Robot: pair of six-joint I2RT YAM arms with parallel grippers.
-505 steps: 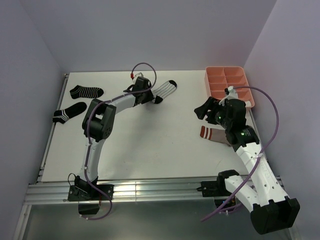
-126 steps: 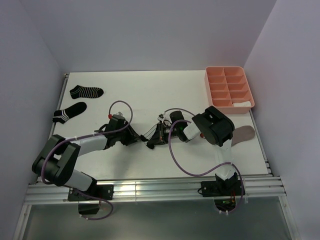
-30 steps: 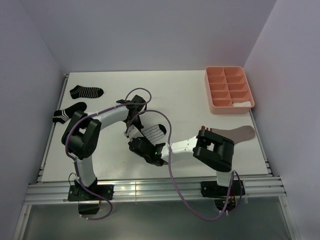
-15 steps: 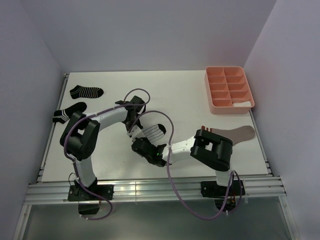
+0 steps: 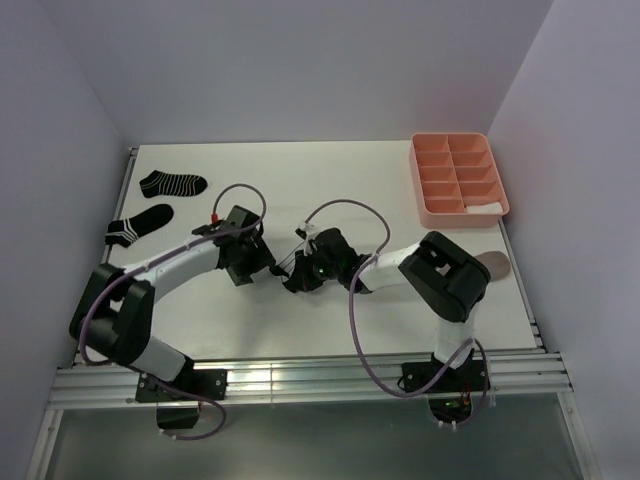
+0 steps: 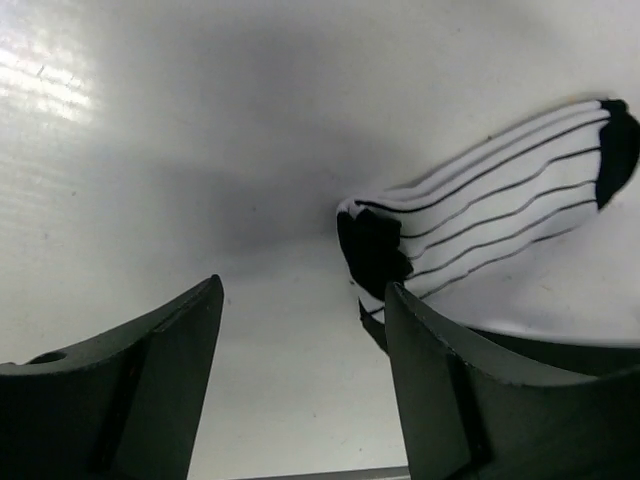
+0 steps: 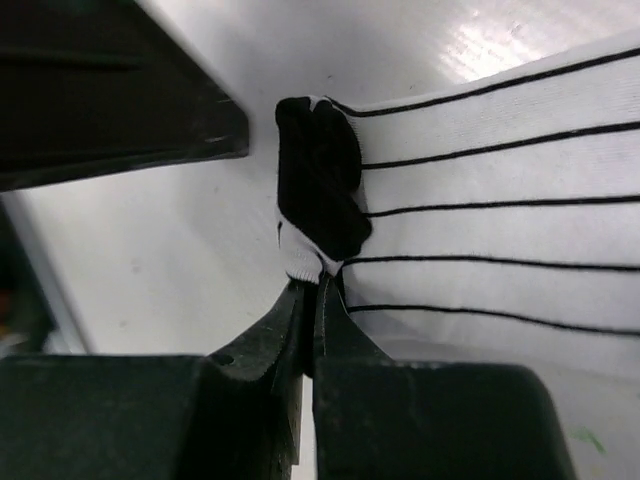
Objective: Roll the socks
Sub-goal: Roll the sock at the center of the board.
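Note:
A white thin-striped sock point(image 7: 480, 200) with a black heel lies on the white table between both grippers. My right gripper point(image 7: 318, 285) is shut on its folded edge just below the black patch. My left gripper point(image 6: 300, 310) stands open beside the same sock point(image 6: 490, 225), with only bare table between its fingers point(image 6: 150, 390). In the top view the two grippers meet mid-table, left gripper point(image 5: 262, 262) and right gripper point(image 5: 298, 276), and hide most of that sock. Two black white-striped socks point(image 5: 172, 183) point(image 5: 140, 224) lie far left. A taupe sock point(image 5: 493, 264) peeks out behind the right arm.
A pink compartment tray point(image 5: 428, 178) sits at the back right, with a plain white sock point(image 5: 487, 208) in its near right cell. Purple cables loop over both arms. Walls close in the table on the left, back and right.
My left gripper has opened and let go of the striped sock. My right gripper has shut on the sock's edge and come down to mid-table, where the sock is now bunched.

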